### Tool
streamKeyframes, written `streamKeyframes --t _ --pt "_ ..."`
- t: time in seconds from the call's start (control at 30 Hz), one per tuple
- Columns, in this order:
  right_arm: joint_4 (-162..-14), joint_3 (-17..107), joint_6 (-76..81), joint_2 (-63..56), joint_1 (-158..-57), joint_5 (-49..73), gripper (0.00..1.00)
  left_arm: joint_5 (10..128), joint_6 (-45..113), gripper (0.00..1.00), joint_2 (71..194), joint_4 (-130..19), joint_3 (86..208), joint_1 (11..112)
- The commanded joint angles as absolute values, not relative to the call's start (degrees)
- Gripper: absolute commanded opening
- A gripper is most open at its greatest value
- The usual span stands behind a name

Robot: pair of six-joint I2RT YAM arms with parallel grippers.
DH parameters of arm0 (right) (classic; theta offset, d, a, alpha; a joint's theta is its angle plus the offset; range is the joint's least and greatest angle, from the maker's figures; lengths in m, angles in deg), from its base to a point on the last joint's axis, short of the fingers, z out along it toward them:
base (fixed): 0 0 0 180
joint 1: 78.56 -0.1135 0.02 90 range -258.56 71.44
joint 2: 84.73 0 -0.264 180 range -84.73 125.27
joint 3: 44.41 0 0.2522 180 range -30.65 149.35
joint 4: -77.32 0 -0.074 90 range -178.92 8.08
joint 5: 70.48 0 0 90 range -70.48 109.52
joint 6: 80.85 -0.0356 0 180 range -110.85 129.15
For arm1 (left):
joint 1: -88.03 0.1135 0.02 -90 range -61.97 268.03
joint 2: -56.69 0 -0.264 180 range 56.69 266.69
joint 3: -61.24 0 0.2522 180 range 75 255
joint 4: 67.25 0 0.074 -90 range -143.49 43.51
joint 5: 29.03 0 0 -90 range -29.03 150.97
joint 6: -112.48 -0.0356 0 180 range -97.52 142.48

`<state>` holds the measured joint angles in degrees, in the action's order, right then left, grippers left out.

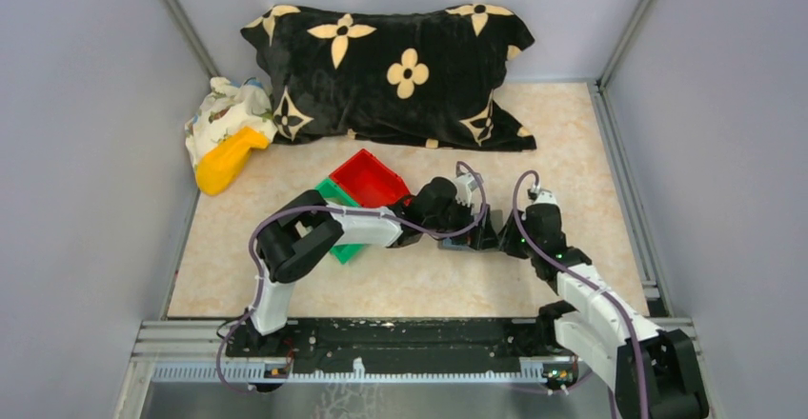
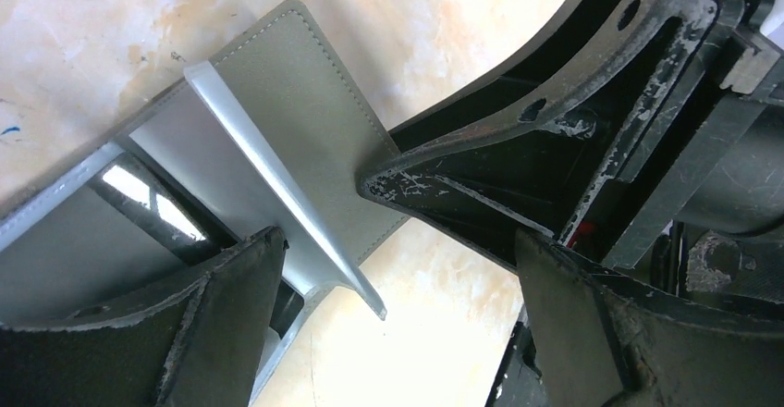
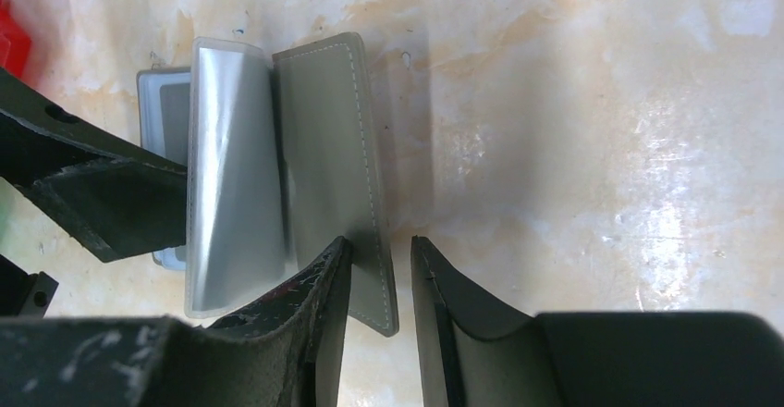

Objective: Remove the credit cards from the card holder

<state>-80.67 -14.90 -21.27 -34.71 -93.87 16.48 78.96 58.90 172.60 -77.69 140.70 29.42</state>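
- The dark grey stitched folding card holder [image 3: 328,139] lies opened on the beige marbled worktop [image 3: 601,148], its clear plastic sleeves [image 3: 231,166] fanned out, between my two pincers.
- My left pincer [image 2: 398,236] is spread wide; one finger [image 2: 213,324] overlaps the sleeves.
- My right pincer [image 3: 379,240] straddles the holder's cover edge, fingers nearly together; I cannot tell whether it clamps.
- The red plastic bin [image 1: 370,179] sits nearby.

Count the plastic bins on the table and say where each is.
2. The red bin sits mid-table, in front of the pillow; the green bin lies against its near-left side, partly under the left arm. Others may be hidden.
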Motion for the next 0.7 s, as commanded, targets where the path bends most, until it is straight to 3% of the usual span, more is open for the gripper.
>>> streamKeyframes --t 0.0,0.67 --pt "-84.45 -13.68 -22.12 -37.14 -94.89 9.94 0.32 81.37 61.09 1.0 174.99 -83.41 145.66 28.09" --pt "-78.85 -13.46 -20.78 -48.02 -94.89 10.67 0.31 84.35 66.8 1.0 180.18 -88.7 145.78 29.35"
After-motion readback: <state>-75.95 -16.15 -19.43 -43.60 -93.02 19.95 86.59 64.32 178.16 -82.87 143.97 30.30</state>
